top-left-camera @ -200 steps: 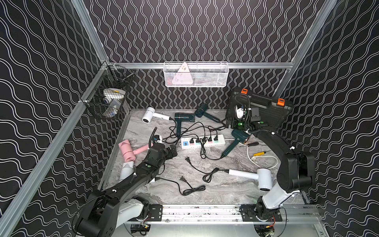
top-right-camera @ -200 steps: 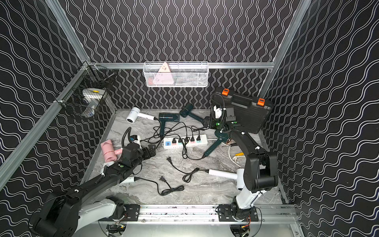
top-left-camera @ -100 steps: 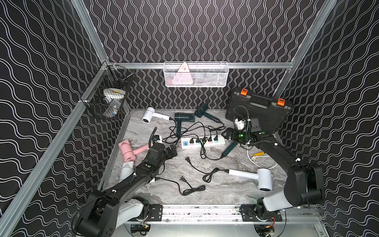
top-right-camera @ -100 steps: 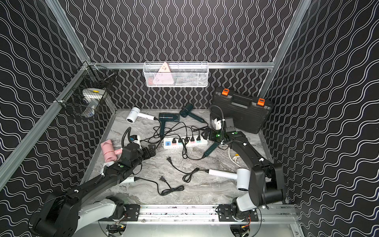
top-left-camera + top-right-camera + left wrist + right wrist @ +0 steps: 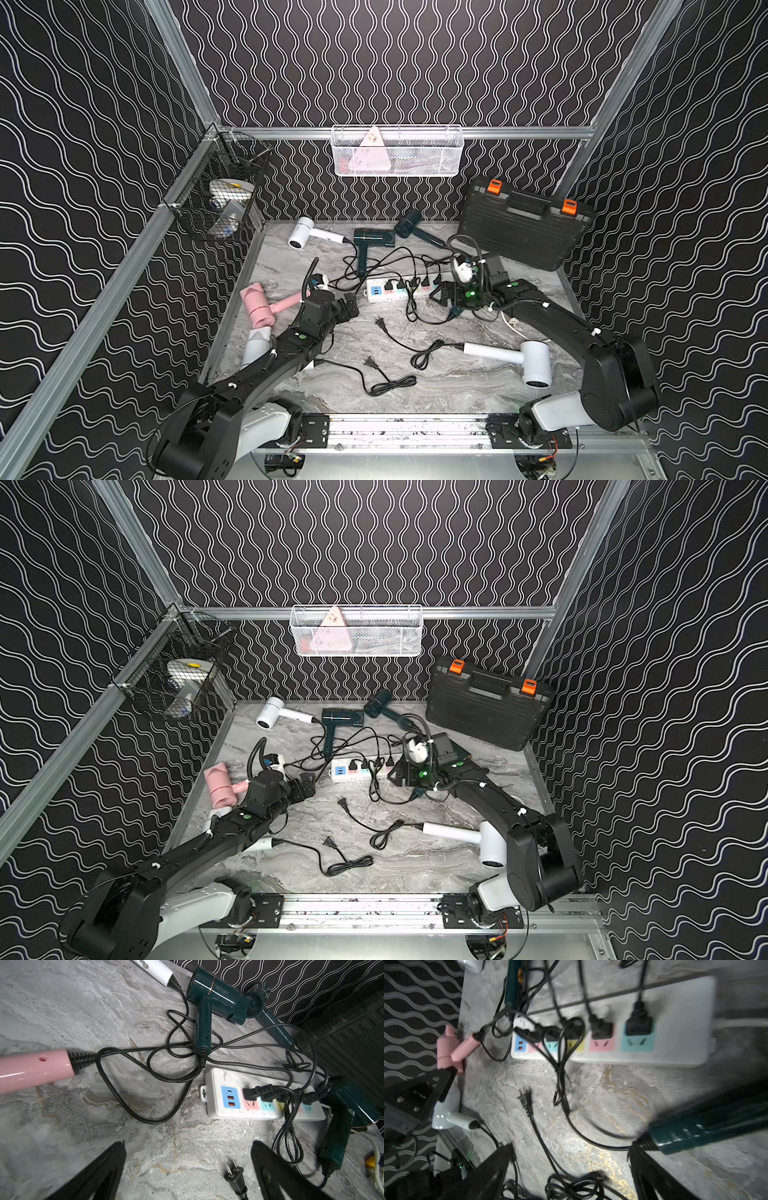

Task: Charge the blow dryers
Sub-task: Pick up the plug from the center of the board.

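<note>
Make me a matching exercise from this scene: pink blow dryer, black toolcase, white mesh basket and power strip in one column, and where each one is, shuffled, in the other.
Things:
1. pink blow dryer
2. black toolcase
3. white mesh basket
4. power strip

Places:
A. hanging up at the back
B. far right corner
C. left edge of the table
D. middle, with black plugs in it

Pairs: 1-C, 2-B, 3-A, 4-D

No text, label or number is legible anywhere.
</note>
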Controlling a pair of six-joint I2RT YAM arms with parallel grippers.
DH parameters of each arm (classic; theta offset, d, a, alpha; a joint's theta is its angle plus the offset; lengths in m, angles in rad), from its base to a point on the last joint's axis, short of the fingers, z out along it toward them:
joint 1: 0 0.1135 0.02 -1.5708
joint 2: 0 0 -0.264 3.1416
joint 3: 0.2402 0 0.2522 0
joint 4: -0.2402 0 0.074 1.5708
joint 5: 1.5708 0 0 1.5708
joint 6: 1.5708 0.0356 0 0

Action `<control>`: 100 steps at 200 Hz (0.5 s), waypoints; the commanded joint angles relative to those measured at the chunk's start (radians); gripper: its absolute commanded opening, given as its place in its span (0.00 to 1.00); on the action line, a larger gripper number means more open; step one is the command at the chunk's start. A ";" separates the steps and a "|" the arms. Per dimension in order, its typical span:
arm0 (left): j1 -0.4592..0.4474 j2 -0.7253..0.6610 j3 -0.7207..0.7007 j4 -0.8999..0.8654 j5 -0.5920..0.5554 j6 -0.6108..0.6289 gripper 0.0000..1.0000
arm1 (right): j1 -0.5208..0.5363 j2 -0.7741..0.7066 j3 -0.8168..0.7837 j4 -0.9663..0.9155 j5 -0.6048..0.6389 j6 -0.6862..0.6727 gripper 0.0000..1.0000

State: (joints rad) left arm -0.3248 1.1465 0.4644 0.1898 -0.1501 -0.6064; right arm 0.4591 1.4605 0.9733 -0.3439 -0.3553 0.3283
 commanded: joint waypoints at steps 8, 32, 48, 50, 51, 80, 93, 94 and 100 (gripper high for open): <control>0.002 0.026 0.017 0.010 0.004 -0.005 0.99 | 0.158 0.055 0.032 -0.013 0.137 -0.014 0.88; 0.016 0.050 0.023 0.011 0.028 -0.018 0.99 | 0.300 0.149 0.091 -0.046 0.253 -0.012 0.87; 0.033 0.061 0.022 0.017 0.049 -0.028 0.99 | 0.373 0.215 0.139 -0.065 0.303 -0.007 0.86; 0.035 0.063 0.022 0.018 0.051 -0.030 0.99 | 0.381 0.223 0.145 -0.066 0.309 -0.006 0.86; 0.036 0.063 0.022 0.018 0.052 -0.031 0.99 | 0.385 0.227 0.147 -0.068 0.311 -0.006 0.86; 0.055 0.073 0.017 0.026 0.078 -0.042 0.99 | 0.466 0.338 0.239 -0.094 0.372 0.009 0.83; 0.060 0.076 0.017 0.026 0.082 -0.045 0.99 | 0.484 0.387 0.275 -0.107 0.400 0.024 0.79; 0.061 0.076 0.017 0.026 0.082 -0.044 0.99 | 0.486 0.392 0.277 -0.108 0.400 0.024 0.79; 0.062 0.077 0.017 0.026 0.084 -0.046 0.99 | 0.491 0.409 0.290 -0.110 0.414 0.030 0.76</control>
State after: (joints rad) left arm -0.2714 1.2186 0.4793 0.1883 -0.0883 -0.6319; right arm 0.9249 1.8107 1.2156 -0.4126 -0.0360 0.3252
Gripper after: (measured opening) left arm 0.989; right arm 0.802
